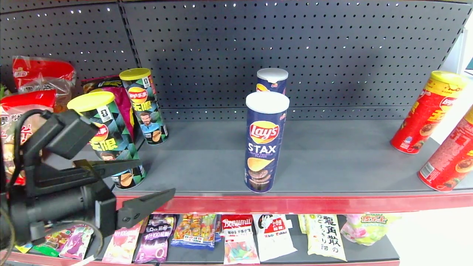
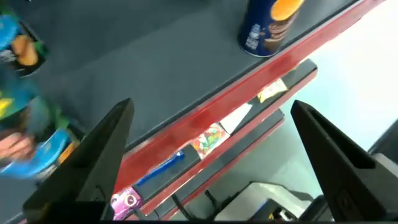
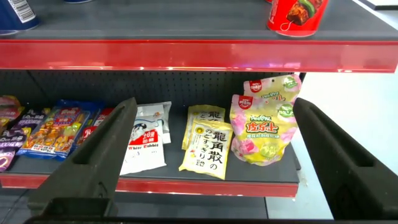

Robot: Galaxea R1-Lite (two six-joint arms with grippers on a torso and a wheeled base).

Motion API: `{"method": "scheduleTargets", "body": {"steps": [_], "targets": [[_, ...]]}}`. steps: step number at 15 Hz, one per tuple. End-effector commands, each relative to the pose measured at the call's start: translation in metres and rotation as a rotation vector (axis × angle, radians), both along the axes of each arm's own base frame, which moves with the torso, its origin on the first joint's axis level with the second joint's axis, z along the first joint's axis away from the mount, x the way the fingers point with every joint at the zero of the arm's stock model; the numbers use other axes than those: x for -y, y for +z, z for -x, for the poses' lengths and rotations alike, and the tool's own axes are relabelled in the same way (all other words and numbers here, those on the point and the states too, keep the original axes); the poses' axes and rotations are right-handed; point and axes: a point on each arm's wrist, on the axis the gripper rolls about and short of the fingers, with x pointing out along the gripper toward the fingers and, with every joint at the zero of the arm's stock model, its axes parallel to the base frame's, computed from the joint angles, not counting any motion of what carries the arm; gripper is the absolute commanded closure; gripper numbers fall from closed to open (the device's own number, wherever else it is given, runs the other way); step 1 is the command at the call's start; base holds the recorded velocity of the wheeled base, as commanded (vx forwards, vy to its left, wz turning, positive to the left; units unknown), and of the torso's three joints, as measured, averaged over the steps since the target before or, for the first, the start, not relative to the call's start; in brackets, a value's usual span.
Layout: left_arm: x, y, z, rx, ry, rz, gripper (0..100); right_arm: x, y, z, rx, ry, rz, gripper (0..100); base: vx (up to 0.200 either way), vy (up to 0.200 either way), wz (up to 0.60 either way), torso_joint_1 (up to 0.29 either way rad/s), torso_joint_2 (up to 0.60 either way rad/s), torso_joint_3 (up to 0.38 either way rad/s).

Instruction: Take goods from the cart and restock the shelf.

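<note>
On the grey shelf (image 1: pixel 332 155) a blue can of crisps (image 1: pixel 266 142) stands upright near the red front edge, with a second blue can (image 1: pixel 272 79) behind it. Two green cans with yellow lids (image 1: pixel 109 136) (image 1: pixel 145 105) stand at the left. My left gripper (image 1: pixel 157 177) hovers in front of the nearer green can, at the shelf's edge, open and empty. In the left wrist view its fingers (image 2: pixel 106 149) straddle the red edge (image 2: pixel 236 106), with the blue can (image 2: pixel 270 25) farther off. My right gripper (image 3: pixel 214 106) is open and empty, facing the lower shelf.
Two red cans (image 1: pixel 428 111) (image 1: pixel 449 155) lean at the shelf's right end. Red snack bags (image 1: pixel 40 75) crowd the far left. The lower shelf holds several flat packets, among them a white one (image 3: pixel 146 143), a yellow one (image 3: pixel 208 146) and a pink-green bag (image 3: pixel 264 121).
</note>
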Motion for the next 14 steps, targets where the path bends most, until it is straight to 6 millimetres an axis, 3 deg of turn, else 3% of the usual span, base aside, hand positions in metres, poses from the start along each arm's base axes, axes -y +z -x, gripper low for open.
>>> {"method": "scheduleTargets", "body": {"steps": [1,8,14], "targets": [[0.023,-0.023,-0.030,-0.087,-0.021,-0.050,0,0.000,0.000,0.000,-0.003,0.001,0.000,0,0.000,0.000,0.00,0.000,0.00,0.000],[0.063,-0.045,-0.082,-0.140,-0.040,-0.091,0,0.000,0.000,0.000,-0.001,0.001,0.000,0,0.000,0.000,0.00,0.000,0.00,0.000],[0.082,-0.064,-0.109,-0.145,-0.023,-0.118,0,0.000,0.000,0.000,-0.001,0.001,0.000,0,0.000,0.000,0.00,0.000,0.00,0.000]]}}
